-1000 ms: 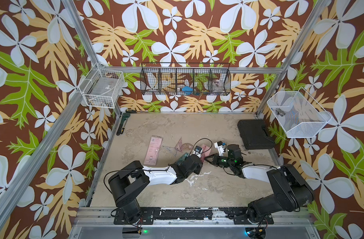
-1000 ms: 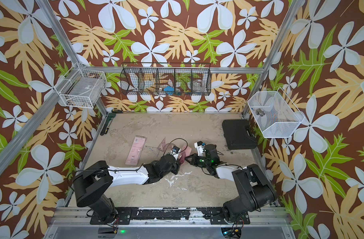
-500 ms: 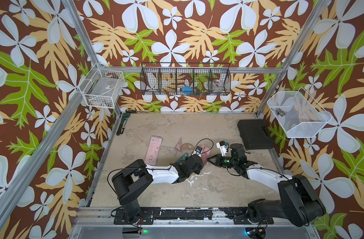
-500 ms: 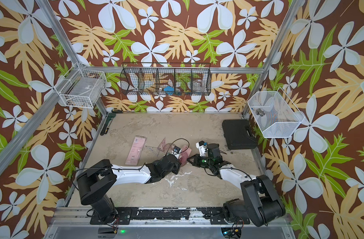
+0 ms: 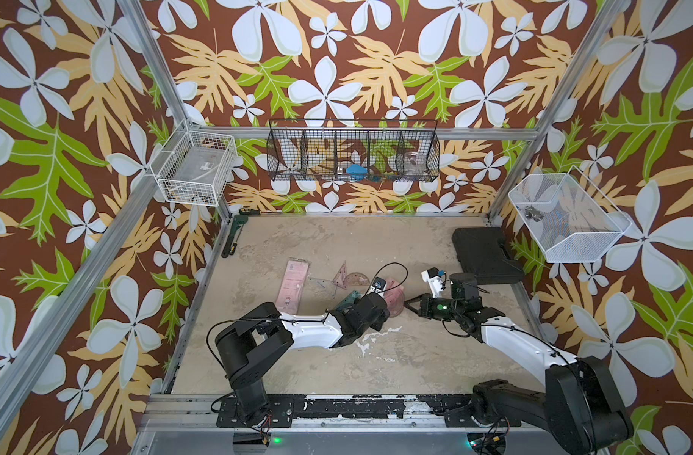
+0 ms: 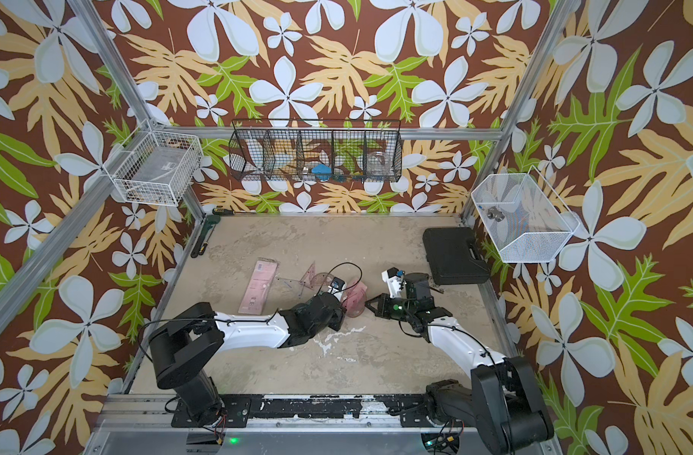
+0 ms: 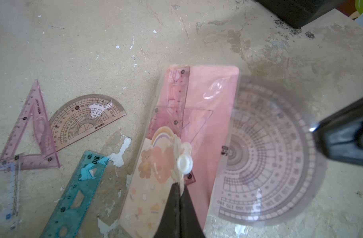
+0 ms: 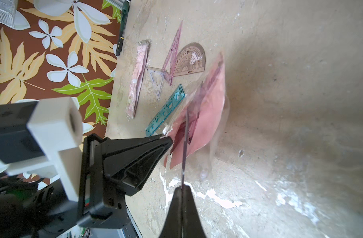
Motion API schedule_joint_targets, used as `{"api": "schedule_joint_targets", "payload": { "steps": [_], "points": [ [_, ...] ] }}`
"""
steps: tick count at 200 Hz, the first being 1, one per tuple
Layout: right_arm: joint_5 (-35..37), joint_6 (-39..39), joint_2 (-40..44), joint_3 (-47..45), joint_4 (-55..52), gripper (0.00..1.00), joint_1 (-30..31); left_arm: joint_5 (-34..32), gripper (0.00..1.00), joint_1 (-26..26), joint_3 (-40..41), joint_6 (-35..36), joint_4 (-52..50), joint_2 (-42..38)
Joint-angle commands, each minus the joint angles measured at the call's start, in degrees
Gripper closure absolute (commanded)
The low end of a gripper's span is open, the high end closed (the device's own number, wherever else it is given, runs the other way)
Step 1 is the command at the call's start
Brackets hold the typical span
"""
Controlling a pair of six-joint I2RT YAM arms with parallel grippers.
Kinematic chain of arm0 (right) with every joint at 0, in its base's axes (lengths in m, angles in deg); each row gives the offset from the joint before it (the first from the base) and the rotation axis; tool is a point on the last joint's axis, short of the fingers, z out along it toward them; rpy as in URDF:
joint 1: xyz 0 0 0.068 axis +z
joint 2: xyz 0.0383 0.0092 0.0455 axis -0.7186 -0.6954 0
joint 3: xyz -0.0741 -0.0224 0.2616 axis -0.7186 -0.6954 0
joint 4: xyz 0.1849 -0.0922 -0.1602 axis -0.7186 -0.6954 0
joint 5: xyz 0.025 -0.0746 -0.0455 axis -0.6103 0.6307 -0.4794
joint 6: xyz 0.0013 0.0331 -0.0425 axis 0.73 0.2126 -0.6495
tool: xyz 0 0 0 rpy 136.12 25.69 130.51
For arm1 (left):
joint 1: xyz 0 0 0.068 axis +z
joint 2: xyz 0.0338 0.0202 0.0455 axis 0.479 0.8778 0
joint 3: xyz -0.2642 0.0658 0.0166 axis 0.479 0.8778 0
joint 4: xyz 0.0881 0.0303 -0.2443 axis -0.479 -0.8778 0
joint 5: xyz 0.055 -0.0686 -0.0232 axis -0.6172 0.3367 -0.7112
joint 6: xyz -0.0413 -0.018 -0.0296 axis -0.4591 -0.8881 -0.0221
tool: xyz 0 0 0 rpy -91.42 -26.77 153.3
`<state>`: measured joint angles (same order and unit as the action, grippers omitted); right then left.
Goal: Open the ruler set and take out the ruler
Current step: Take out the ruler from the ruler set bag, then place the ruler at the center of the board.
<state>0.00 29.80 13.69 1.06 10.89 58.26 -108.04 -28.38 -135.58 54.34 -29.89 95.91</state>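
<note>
- The ruler set [image 7: 207, 127], a pink pouch with a clear front, is near the middle of the counter [image 7: 94, 51]. Its flap end is raised by the left claw [image 7: 179, 185], which is pinched tight on the flap just below the white snap [image 7: 184, 163]. That hold probably anchors the pouch and keeps its mouth reachable.
- Inside, the pink ruler [image 7: 179, 96] runs along one long side, with a clear triangle [image 7: 199, 123] partly over it (so the wanted piece is not yet out).
- The right claw [image 8: 182, 188] is closed on the rim of a round protractor [image 7: 269, 154], which overlaps the pouch's other long side. Whether it is fully free of the pouch I cannot tell. Clearing it first would make sense, since it crowds the pouch's mouth.
- Loose on the counter beside the pouch lie a teal ruler [image 7: 77, 191], a half-circle protractor [image 7: 83, 119] and a pink set square [image 7: 30, 127].
- Farther off are a second pink pouch [image 5: 295, 283] and a black case [image 5: 482, 256] by the back corner, and neither blocks the arms.
- In my judgement, the real obstacle is how near the two claws work to each other.
</note>
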Motion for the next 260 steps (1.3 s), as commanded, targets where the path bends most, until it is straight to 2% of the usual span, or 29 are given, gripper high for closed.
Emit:
{"api": "schedule_joint_targets", "payload": {
  "steps": [1,47,75,103,151,203,260],
  "points": [
    [-2.68,-2.20,2.71,0.18,-1.75,1.00,-1.47,-0.80,1.00,0.01,-0.58,-0.31,-0.22,0.34],
    [-3.98,-2.37,6.12,1.97,-3.39,1.00,-6.18,-0.58,1.00,0.09,-0.51,-0.56,-0.10,-0.72],
    [-1.55,5.76,5.78,-1.04,9.32,1.00,-12.59,0.12,1.00,0.06,-0.41,-0.54,0.70,-1.26],
    [-1.89,14.46,-2.06,-2.47,23.92,1.00,-17.16,0.86,1.00,0.11,-0.71,-0.57,0.79,-1.18],
    [-0.40,24.67,-16.51,-2.75,40.76,1.00,-20.90,1.12,1.00,0.03,-1.02,-0.32,0.78,-1.46],
    [1.53,29.48,-28.51,-0.04,48.27,1.00,-21.46,1.02,1.00,0.03,-1.33,0.00,0.74,-1.61],
    [5.01,28.80,-33.80,3.37,44.30,1.00,-21.46,1.39,1.00,0.08,-1.79,0.20,0.53,-1.72]
  ]
}}
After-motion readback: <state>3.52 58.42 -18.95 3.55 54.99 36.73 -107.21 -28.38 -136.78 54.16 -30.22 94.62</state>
